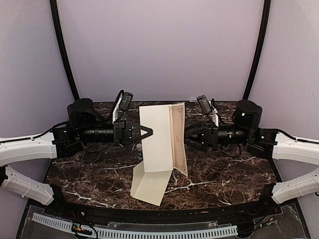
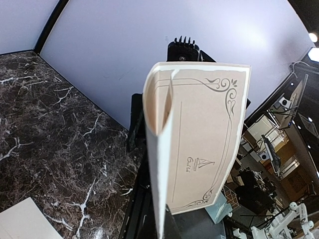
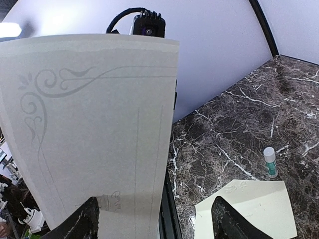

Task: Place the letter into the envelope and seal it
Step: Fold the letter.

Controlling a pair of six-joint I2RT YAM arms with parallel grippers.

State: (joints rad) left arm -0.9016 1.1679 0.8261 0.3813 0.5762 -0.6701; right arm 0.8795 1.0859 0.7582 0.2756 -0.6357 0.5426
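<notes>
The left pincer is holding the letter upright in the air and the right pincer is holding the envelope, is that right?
Not quite. The left pincer does hold the letter upright, but the envelope lies on the table, and the right pincer is open; the right wrist view shows it.

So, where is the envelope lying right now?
In the top view the envelope lies flat on the table, at the centre toward the near edge, under the letter that the left gripper holds upright.
</notes>
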